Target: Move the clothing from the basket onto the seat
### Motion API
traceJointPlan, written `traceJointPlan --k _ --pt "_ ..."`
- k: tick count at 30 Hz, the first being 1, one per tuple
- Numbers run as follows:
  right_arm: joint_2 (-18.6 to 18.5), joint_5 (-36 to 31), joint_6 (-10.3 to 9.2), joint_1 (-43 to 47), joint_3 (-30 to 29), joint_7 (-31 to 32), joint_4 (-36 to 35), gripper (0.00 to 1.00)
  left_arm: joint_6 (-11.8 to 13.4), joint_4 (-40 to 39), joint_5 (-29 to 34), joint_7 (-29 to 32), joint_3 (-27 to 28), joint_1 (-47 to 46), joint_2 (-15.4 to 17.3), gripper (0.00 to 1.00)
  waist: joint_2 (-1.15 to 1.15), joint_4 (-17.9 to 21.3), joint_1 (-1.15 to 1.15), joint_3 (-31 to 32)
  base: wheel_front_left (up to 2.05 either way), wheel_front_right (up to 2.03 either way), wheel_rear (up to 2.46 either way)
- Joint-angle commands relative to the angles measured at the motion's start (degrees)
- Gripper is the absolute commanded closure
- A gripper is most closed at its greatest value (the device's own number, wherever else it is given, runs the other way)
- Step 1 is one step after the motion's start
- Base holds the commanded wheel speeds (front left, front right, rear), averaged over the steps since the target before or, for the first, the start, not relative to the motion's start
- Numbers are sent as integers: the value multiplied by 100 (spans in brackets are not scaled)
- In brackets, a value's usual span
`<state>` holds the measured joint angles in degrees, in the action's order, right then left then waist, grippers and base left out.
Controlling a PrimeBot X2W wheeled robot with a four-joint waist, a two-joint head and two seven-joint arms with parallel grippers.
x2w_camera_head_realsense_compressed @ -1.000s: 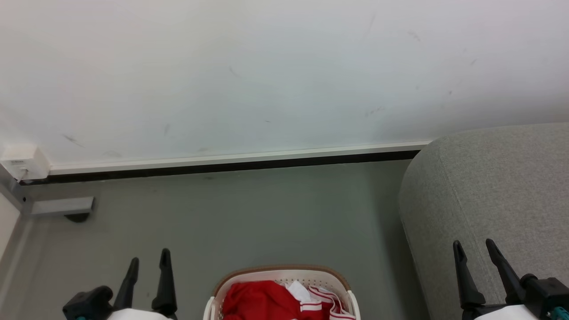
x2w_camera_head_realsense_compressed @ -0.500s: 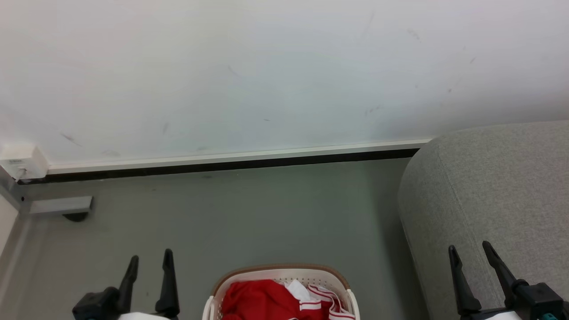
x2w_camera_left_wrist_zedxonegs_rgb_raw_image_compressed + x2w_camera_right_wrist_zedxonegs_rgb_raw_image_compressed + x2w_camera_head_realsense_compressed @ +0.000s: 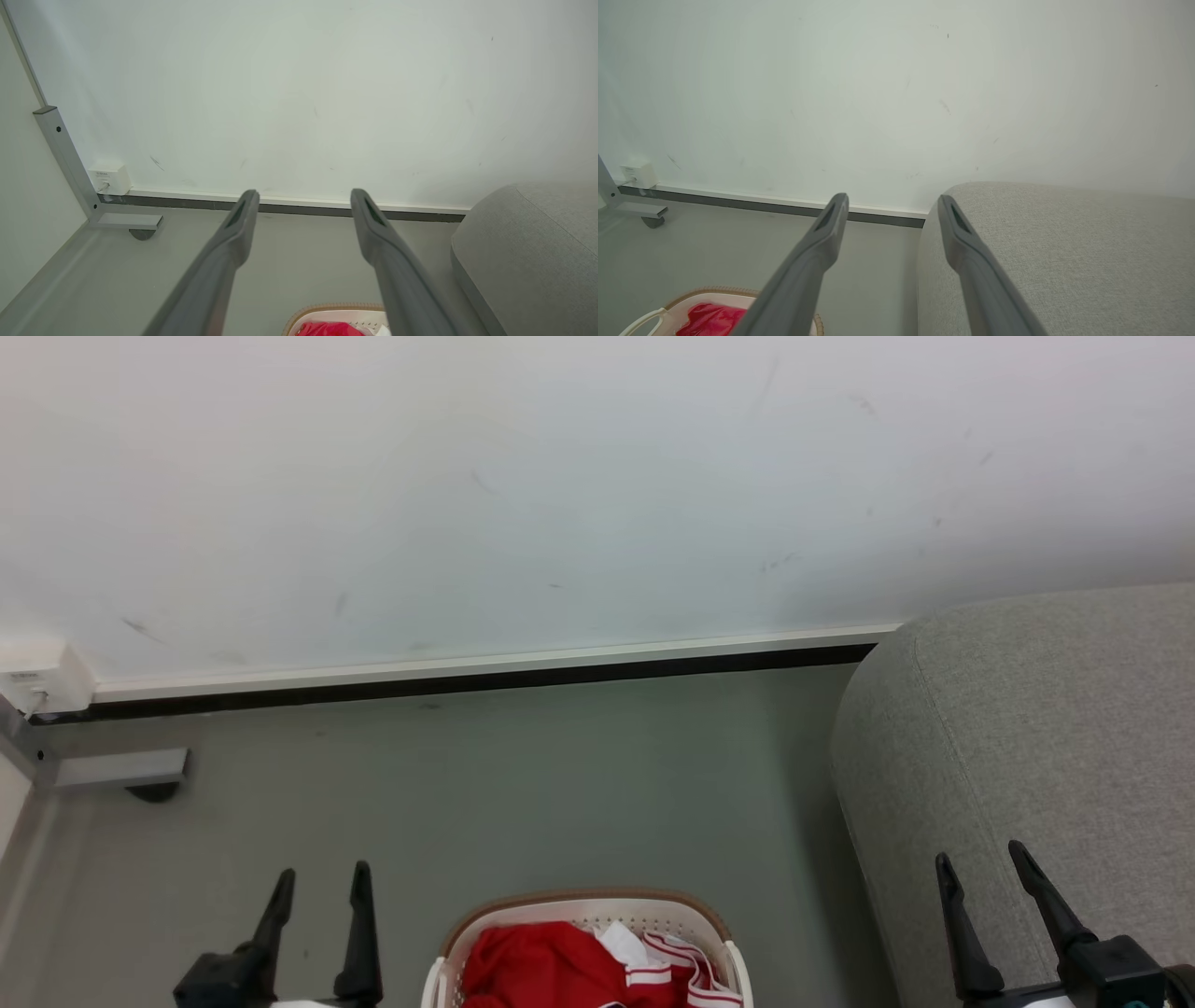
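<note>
Since all the red clothing lies bunched up inside the basket, the job looks to be right at its start. The basket sits on the grey floor, near the robot and in the middle, and the big grey seat stands close by on its right. No red cloth lies on the part of the seat I can see. The left pincer hangs over the floor to the left of the basket, its two dark fingers apart with nothing between them. The right pincer is by the near edge of the seat, fingers apart too, and holds nothing. Both point toward the far wall, not down. I think the step in hand is getting ready to reach in. Next, one pincer needs to tip down, come over the open top of the basket, go into the soft heap and close on a good fold of cloth. It should miss the brown rim. Then it must lift the cloth high enough to clear the basket wall before going right to the seat.
</note>
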<state>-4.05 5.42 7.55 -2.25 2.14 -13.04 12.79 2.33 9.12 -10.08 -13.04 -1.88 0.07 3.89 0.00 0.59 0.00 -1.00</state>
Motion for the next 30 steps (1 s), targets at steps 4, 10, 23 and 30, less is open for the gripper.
traceJointPlan --k 4,10,23,30 --pt "-3 -238 -11 42 -54 -94 -1 0 3 1 299 -103 31 21 14 0 0 -1 0 -13 0 0 0" --pt "17 -455 -11 36 -48 -155 15 0 10 -6 557 -154 47 23 -6 0 0 14 0 -16 0 0 0" --pt "59 -514 -12 65 -117 -213 82 0 -13 67 727 -218 101 57 -46 0 0 17 0 -6 0 0 0" --pt "68 -472 -12 56 -144 -213 100 0 -42 89 683 -218 159 71 -60 0 0 12 0 -4 0 0 0"
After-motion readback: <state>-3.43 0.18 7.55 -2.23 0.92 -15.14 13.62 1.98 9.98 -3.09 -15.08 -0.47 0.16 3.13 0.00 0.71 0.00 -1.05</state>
